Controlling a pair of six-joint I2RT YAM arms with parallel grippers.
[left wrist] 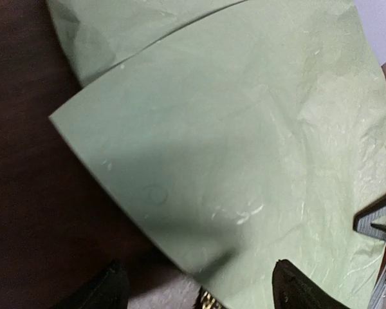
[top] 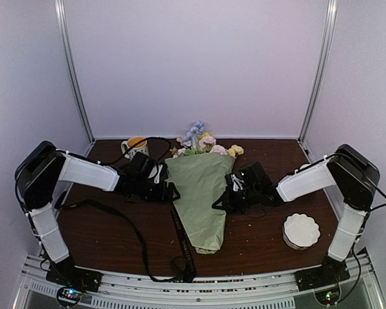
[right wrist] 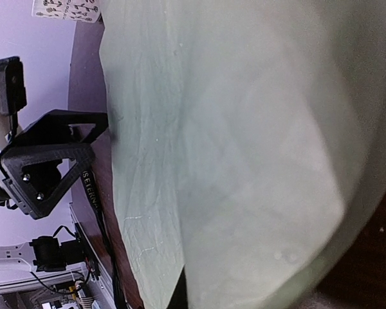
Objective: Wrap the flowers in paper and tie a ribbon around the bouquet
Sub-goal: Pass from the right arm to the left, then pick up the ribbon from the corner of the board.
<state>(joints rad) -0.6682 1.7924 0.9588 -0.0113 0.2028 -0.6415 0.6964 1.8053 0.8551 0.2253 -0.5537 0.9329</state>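
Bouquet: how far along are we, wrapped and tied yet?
Done: the paper is coned around the flowers, blooms out the far end. In hand: the left gripper, open, and the right gripper, shut, flank it. Remaining: the ribbon lies loose on the table, untied.

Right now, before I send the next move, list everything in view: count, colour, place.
bouquet: one, pale green paper cone, table centre, narrow end toward the arms
flowers: one bunch, pink, yellow, white and pale blue, sticking out of the cone's far, wide end
ribbon: one, black with light lettering, from the cone's left edge to the near table edge
mug: one, white with yellow-orange at the top, far left
dish: one, white, scalloped, near right
table: one, dark brown
left gripper: one, black, open, at the cone's left edge
right gripper: one, black, shut, at the cone's right edge
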